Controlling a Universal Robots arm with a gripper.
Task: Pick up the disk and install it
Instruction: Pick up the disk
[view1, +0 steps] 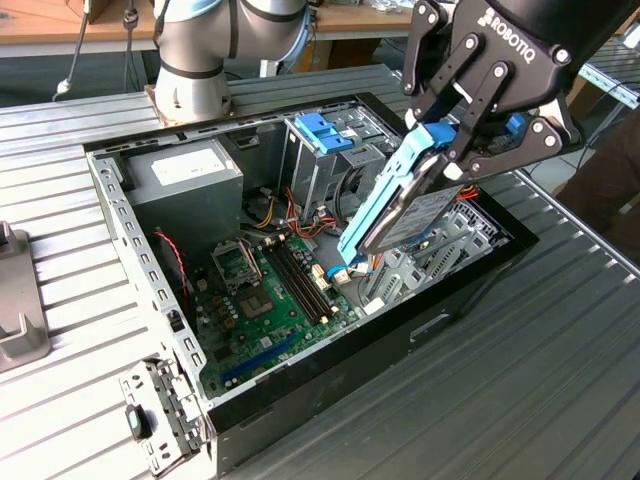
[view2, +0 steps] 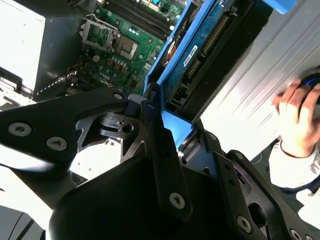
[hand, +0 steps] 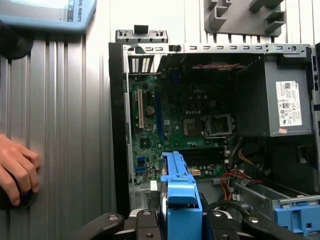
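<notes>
Flat rectangular grey metal disk in a light-blue plastic frame: steeply tilted, its lower end above the open black computer case, near the green motherboard and beside the tall metal drive cage. My black pincer is clamped on its upper end. The case lies on a ribbed metal table. A person's hand rests apart from the case.
</notes>
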